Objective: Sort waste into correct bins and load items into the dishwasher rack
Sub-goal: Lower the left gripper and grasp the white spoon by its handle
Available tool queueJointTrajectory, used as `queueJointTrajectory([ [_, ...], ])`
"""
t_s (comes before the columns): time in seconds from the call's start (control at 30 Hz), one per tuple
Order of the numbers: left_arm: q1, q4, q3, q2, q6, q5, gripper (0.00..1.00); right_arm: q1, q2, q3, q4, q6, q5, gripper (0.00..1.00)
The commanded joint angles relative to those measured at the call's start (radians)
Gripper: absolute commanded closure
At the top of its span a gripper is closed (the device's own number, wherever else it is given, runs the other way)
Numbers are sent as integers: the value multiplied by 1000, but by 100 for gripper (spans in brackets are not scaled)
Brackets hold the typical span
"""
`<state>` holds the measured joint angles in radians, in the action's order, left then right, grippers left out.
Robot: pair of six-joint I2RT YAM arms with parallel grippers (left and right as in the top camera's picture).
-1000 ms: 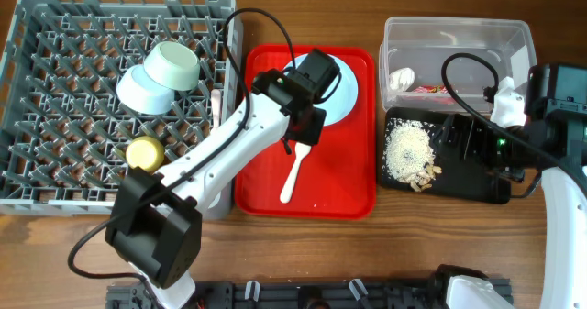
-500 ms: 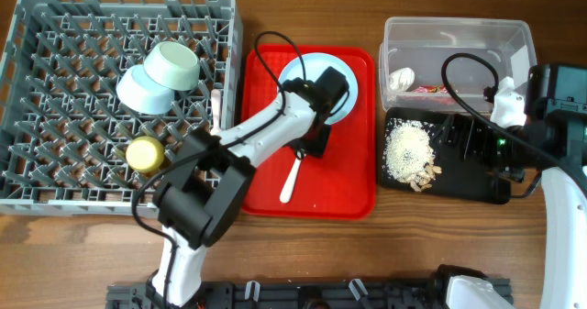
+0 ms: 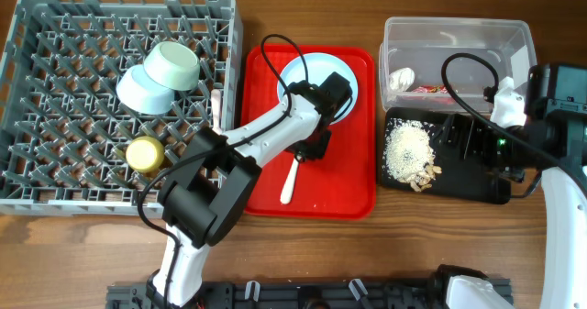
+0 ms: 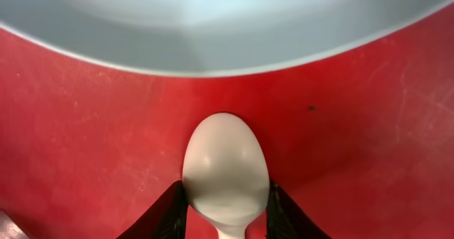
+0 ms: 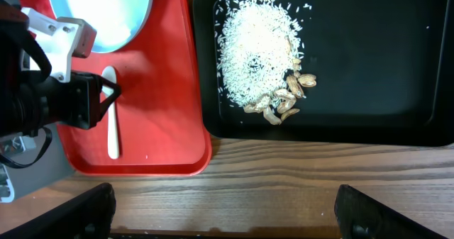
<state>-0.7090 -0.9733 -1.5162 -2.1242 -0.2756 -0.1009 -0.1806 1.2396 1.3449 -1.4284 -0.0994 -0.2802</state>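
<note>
While the waste looks already sorted, with the white scrap [image 3: 401, 78] and red wrapper [image 3: 427, 89] in the clear tub [image 3: 459, 32] and the food scraps [image 3: 409, 151] on the black tray [image 3: 472, 185], the step in hand is loading the cutlery. The left hand [image 4: 225, 205] is down on the red serving tray [image 3: 353, 194], just below the plate [image 3: 307, 71], with its dark fingers [image 4: 167, 214] drawn narrow on either side of the bowl end of the white spoon [image 4: 225, 169]. The pads look to meet the spoon's edges, but whether they truly clamp it cannot be told, and the spoon lies flat on the tray with its handle pointing toward the near edge. The right hand [image 5: 223, 214] hangs spread wide and empty above the black tray, over the worktop [image 3: 422, 254]. Two bowls [image 3: 163, 75] and the yellow cup [image 3: 144, 153] already sit in the dishwasher rack [image 3: 55, 192]. The next move probably calls for a firm pinch, since the spoon is thin, smooth and rounded and could squirt out, then a straight lift clear of the plate's rim and a carry leftward to the rack; the plate would remain to follow.
</note>
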Motion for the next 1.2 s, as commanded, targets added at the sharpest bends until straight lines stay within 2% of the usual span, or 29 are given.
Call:
queueJointTrajectory([
  [0.0, -3, -12, 11, -51, -2, -32, 73, -2, -2, 3, 2, 21, 0, 0],
  [0.1, -3, -13, 11, -51, -2, -33, 83, -2, -2, 3, 2, 21, 0, 0],
  [0.23, -3, -15, 11, -51, -2, -51, 89, -2, -2, 3, 2, 21, 0, 0],
  [0.73, 0, -18, 11, -51, -6, -122, 88, -2, -2, 3, -2, 21, 0, 0],
  [0.9, 1, -15, 11, -51, -21, -167, 83, -2, -2, 3, -2, 21, 0, 0],
  [1.07, 7, -14, 11, -51, -21, -170, 83, -2, -2, 3, -2, 20, -1, 0],
  [1.17, 13, -14, 11, -51, -21, -169, 90, -2, -2, 3, -4, 21, -1, 0],
])
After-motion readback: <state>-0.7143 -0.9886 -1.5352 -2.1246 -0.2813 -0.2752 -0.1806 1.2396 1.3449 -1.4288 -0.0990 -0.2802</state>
